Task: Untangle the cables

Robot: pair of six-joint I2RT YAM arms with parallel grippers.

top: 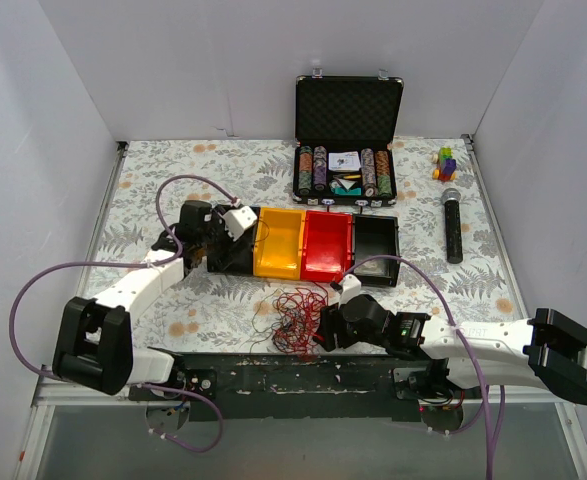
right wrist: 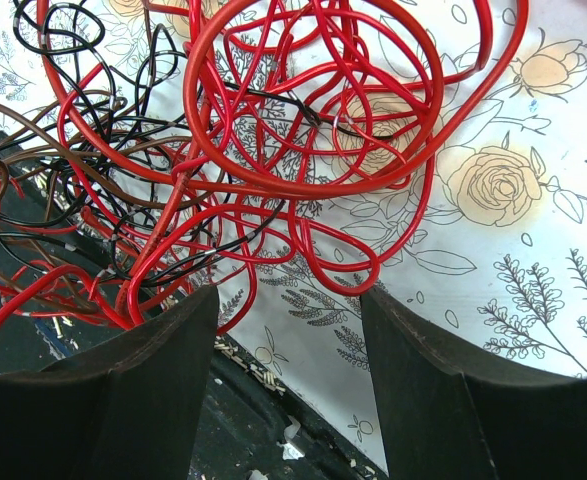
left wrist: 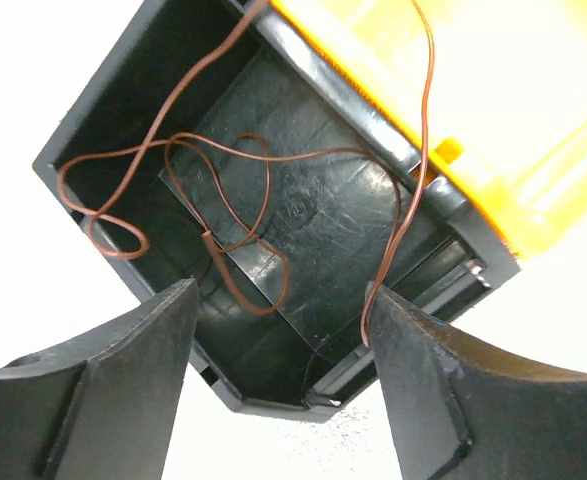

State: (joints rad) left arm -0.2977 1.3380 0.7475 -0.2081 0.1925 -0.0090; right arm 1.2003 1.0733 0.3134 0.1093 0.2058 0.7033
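1. Nearest, the right gripper (right wrist: 288, 300) hangs low over the table's front edge. Its fingers are spread apart and clasp nothing.
2. Just ahead of its fingertips lies the tangle of cables (top: 295, 320). It is mostly red loops, with black and brown strands threaded through them. The tangle rests on the flowered tablecloth (top: 493, 285), and its near side spills onto the dark strip (top: 273, 370) along the table's edge. A few red loops come close to one finger; I cannot tell whether they touch it.
3. Farther out, to the left of the tangle, the left gripper (left wrist: 283, 295) hovers above a row of bins. Its fingers stand wide apart and grip nothing.
4. Directly below this gripper is a black bin (left wrist: 323, 230). In it a single brown cable (left wrist: 431, 90) lies in loose loops on the floor. One stretch climbs over the wall and across the neighbouring bin, and another runs close beside one finger.
5. To the right of the left gripper, the row goes on with a yellow bin (top: 278, 243) touching the black one. Next come a red bin (top: 327, 245) and a second black bin (top: 376, 240). The yellow and red bins show bare floors. What the last bin holds cannot be made out.
6. Beyond the row, far from both grippers, an open black case (top: 348, 110) stands with its lid upright. It holds rows of poker chips (top: 305, 170), with a pack of cards (top: 345, 160) between them.
7. To the right of the case sit small toy blocks (top: 445, 162). A microphone (top: 453, 228) lies in front of them, well beyond the right gripper.
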